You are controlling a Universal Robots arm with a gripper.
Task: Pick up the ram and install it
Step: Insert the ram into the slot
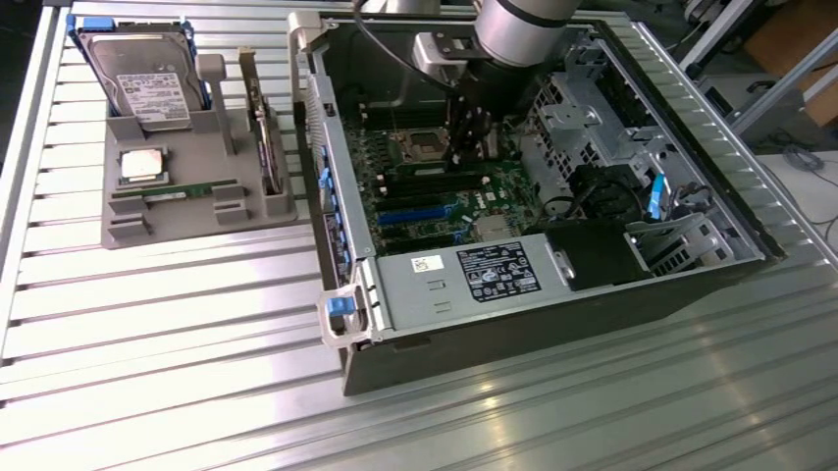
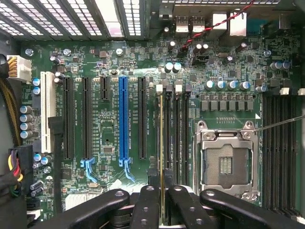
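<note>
Black gripper fingers (image 2: 161, 200) pinch narrowly on the ram (image 2: 161, 143), a long thin green circuit-board stick seen edge-on in the wrist view, standing upright in or just above one of the black memory slots (image 2: 177, 138) of the green motherboard (image 2: 109, 62); whether it is fully seated cannot be told. Just beside those slots lies the open silver CPU socket (image 2: 227, 162) with its metal frame. On the slots' other side run black expansion slots, one blue slot (image 2: 124, 124) and one white slot (image 2: 47, 114).

In the exterior view the gripper (image 1: 469, 132) reaches down from the grey arm (image 1: 524, 29) into the open grey computer case (image 1: 733, 177), over the motherboard's middle. A silver power supply with a dark label (image 1: 492, 275) sits at the case's near end.

Well apart, toward the exterior view's left, a grey holder tray (image 1: 157, 231) rests on the ribbed metal table (image 1: 171, 373). It carries a large silver hard drive with white label (image 1: 144, 74), a square silver CPU chip (image 1: 141, 165) and a second green ram stick (image 1: 177, 193) lying in a groove.
</note>
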